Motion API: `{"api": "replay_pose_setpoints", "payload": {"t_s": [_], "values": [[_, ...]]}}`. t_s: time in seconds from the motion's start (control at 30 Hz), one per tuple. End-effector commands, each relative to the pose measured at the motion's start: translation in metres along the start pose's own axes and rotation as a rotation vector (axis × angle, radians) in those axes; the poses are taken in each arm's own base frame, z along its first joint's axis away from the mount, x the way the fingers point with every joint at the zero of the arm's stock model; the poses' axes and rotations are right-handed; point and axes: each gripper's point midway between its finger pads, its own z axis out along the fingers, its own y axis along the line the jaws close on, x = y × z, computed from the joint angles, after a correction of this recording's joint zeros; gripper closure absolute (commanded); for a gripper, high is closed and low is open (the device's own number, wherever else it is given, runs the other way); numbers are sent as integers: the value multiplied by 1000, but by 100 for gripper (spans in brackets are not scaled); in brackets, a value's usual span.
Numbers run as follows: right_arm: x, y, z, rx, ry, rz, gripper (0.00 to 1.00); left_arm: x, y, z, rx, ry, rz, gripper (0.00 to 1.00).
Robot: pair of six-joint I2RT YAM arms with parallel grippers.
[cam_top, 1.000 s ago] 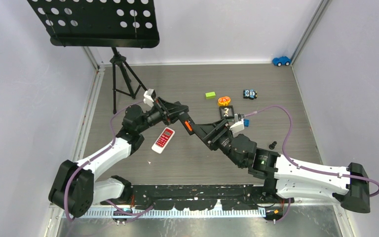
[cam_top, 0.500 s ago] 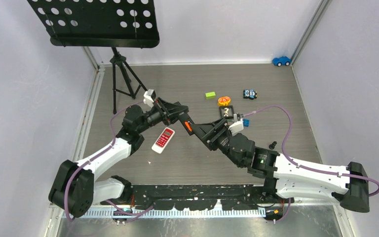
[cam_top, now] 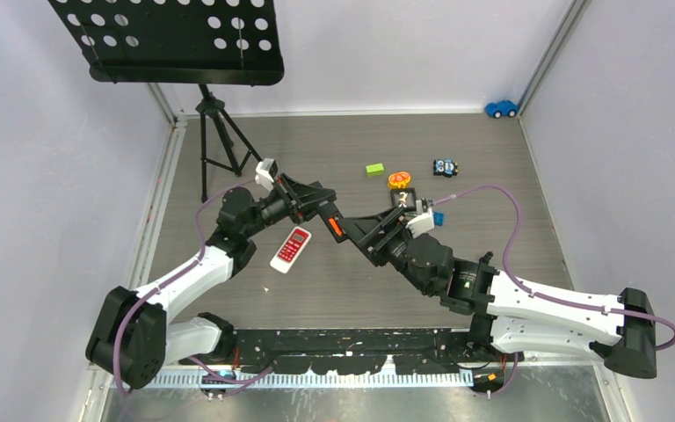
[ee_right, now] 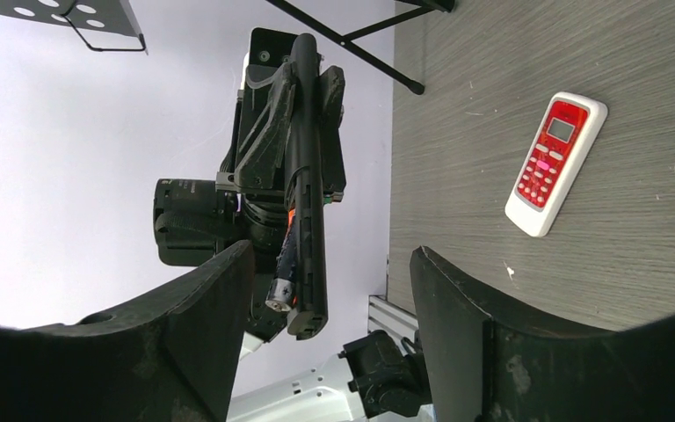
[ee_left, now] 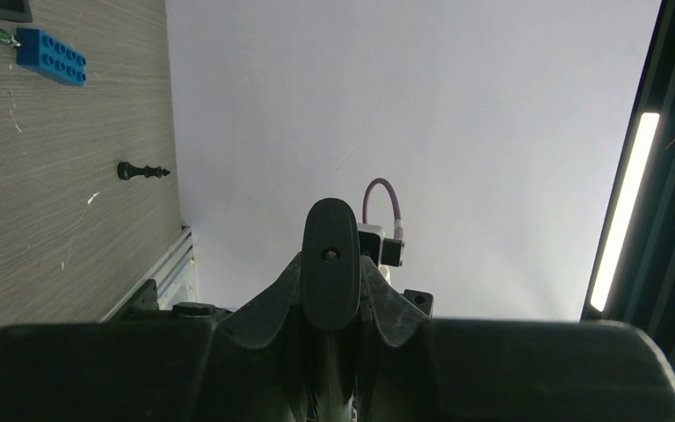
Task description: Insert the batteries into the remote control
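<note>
My left gripper [cam_top: 318, 207] is shut on a slim black remote [ee_right: 307, 167], held edge-on in the air; its end shows between the fingers in the left wrist view [ee_left: 331, 268]. A dark battery [ee_right: 286, 264] with an orange band and a silver end lies slanted along the remote's side, its end sticking out; it shows as an orange spot in the top view [cam_top: 335, 227]. My right gripper [ee_right: 330, 264] is open, its fingers either side of the remote's end and not touching it; the top view shows it just right of the remote [cam_top: 362, 239].
A white and red remote [cam_top: 291, 249] lies on the table under my left arm. A music stand's tripod [cam_top: 218, 132] stands back left. A green block [cam_top: 374, 169], orange toy [cam_top: 399, 180], toy car [cam_top: 445, 167], picture card [cam_top: 403, 200], blue brick [cam_top: 438, 217] and black chess piece [cam_top: 486, 258] lie right.
My right arm has crept a little forward and left, bringing its open gripper closer to the held remote. The left arm has not moved.
</note>
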Motion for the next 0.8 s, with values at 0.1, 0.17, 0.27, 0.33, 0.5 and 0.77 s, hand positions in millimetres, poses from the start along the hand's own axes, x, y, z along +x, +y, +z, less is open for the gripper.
{"api": "replay_pose_setpoints", "payload": {"t_s": [0.1,0.17,0.27,0.33,0.5,0.77], "values": [[-11,12,6,1,-48,27,35,7,-21,-6,69,23,68,100],[-9,11,7,9,-41,29,39,8,-21,-6,70,25,70,100],[-7,6,10,28,-32,36,43,8,-21,-6,69,24,70,100],[-6,3,11,41,-27,38,46,9,-21,-7,71,26,72,100],[-4,-3,16,71,-18,40,50,11,-24,-8,75,31,73,100],[2,-8,26,64,-5,41,58,19,-31,-13,87,63,36,100]]}}
